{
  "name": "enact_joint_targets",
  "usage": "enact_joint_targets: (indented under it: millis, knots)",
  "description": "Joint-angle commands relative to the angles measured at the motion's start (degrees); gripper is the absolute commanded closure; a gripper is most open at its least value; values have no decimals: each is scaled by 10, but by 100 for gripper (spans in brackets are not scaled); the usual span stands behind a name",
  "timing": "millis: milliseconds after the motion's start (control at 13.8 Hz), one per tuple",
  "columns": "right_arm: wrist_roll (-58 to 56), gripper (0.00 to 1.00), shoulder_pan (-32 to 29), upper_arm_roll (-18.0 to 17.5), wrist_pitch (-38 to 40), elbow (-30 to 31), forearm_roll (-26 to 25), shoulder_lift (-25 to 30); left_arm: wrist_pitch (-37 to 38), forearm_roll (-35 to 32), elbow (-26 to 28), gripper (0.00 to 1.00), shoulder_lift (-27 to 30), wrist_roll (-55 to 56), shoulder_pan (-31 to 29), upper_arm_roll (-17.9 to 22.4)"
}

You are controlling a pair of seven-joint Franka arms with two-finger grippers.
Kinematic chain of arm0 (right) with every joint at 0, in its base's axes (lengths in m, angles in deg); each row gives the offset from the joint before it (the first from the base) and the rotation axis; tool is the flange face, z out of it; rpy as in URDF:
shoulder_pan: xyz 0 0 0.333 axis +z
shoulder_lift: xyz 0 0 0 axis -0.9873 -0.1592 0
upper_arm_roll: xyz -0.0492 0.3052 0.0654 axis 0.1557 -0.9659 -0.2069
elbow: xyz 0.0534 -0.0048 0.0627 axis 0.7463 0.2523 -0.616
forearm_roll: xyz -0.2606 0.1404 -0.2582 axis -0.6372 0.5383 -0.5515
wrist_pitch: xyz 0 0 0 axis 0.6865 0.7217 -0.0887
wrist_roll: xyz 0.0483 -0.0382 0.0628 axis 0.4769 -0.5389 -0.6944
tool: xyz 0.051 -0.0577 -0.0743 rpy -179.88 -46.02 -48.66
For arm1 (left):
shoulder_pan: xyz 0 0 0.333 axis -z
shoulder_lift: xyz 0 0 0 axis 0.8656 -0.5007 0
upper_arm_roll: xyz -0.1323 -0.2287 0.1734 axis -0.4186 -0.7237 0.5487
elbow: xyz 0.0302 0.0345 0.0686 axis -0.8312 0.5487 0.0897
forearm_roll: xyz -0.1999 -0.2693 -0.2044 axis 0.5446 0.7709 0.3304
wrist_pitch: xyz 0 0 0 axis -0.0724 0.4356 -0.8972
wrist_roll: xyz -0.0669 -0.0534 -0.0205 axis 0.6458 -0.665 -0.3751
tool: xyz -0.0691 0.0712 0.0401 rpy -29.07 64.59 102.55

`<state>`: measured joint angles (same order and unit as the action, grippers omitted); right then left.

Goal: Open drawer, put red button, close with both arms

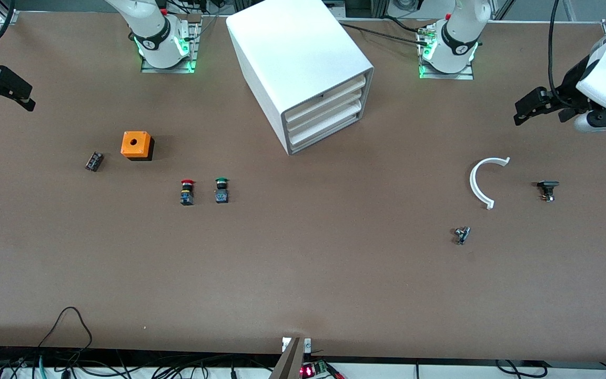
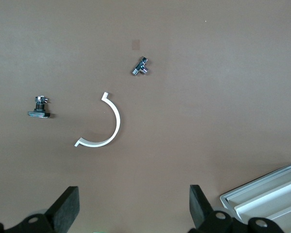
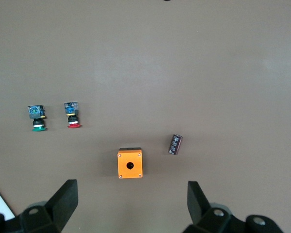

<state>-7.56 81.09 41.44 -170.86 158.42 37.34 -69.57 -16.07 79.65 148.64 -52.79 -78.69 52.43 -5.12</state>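
Observation:
The white cabinet (image 1: 303, 68) stands at the table's middle, near the arm bases; its three tray drawers (image 1: 329, 113) all sit pushed in. A corner of its drawer face shows in the left wrist view (image 2: 266, 201). The red button (image 1: 187, 191) stands on the table toward the right arm's end, beside a green-capped button (image 1: 222, 190); it also shows in the right wrist view (image 3: 72, 114). My right gripper (image 1: 3, 100) hangs open and empty over the right arm's end of the table (image 3: 132, 206). My left gripper (image 1: 539, 117) hangs open and empty over the left arm's end (image 2: 134, 208).
An orange box with a hole (image 1: 137, 145) and a small black cylinder (image 1: 94, 161) lie near the buttons. Toward the left arm's end lie a white curved strip (image 1: 484, 181), a black part (image 1: 547, 188) and a small metal fitting (image 1: 462, 235).

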Motion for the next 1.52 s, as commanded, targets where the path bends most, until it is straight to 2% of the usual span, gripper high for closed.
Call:
enact_joint_targets:
  millis: [0, 506, 1012, 1157, 1446]
  knots:
    - [-10, 0, -3, 0, 10, -15, 8, -11, 15, -9, -15, 0, -6, -19, -2, -1]
    - [-10, 0, -2, -2, 23, -13, 9, -20, 17, -8, -24, 0, -10, -20, -2, -1]
    - [-10, 0, 13, -5, 15, -26, 9, -85, 19, -10, -32, 0, -16, -15, -2, -9]
    - [-6, 0, 41, -6, 22, -27, 6, -114, 35, -9, -36, 0, -24, -15, 0, -8]
    - [-1, 0, 84, -5, -10, -27, 3, -168, 33, 0, -30, 0, -101, -20, 8, -12]
